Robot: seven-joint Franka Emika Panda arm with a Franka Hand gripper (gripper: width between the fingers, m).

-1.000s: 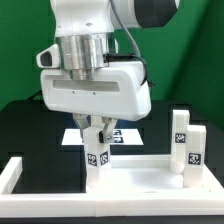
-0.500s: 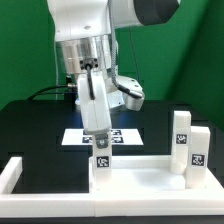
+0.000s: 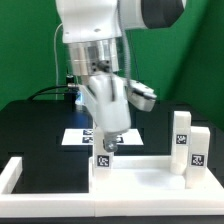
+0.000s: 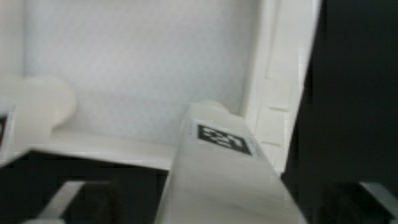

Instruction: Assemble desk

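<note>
Where the exterior view came closest to the camera, the long low white border frame (image 3: 20,172) ran along the front of the black table (image 3: 30,120), its corner turning back on the exterior view's left. Just behind it lay the desk top (image 3: 140,170), a wide white tray with a raised rim, resting flat on the table. At the top's corner on the exterior view's left stood one leg (image 3: 103,158), a small white block with a black-and-white tag facing the camera, seated upright on the top. Toward the exterior view's right, two more legs (image 3: 189,142) stood upright side by side, each tagged, at the tray's edge on that side.

Directly above the seated leg hung the gripper (image 3: 106,140), tilted, its fingers (image 3: 111,133) pointing down at the block's upper end. Whether they clasped the leg or stood clear of it could not be told from either view. The wrist view showed the tagged leg (image 4: 228,150) rising close before the camera, with the tray's pale floor and rim behind it.

Farther back, partly hidden by the arm, the marker board (image 3: 75,136) lay flat on the table.
</note>
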